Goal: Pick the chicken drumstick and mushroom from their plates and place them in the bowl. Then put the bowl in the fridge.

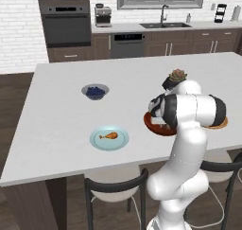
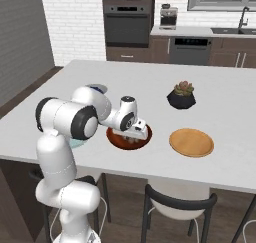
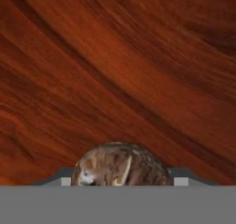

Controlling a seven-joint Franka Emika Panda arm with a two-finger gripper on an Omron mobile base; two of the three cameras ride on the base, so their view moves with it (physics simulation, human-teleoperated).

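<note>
Hovering low over the bowl at the centre of the right base view, the gripper pinches the mushroom in its jaws, not yet released. The chicken drumstick lies untouched on the blue plate, lower centre of the left base view. The wooden plate sits bare on the worktop. Drumstick transfer and fridge remain.

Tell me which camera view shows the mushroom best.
The hand view: the mushroom sits close up, brown and rounded, at the bottom of the picture against the reddish-brown bowl. In the right base view it is only a small dark shape under the claw. In the left base view the arm covers that part of the bowl.
</note>
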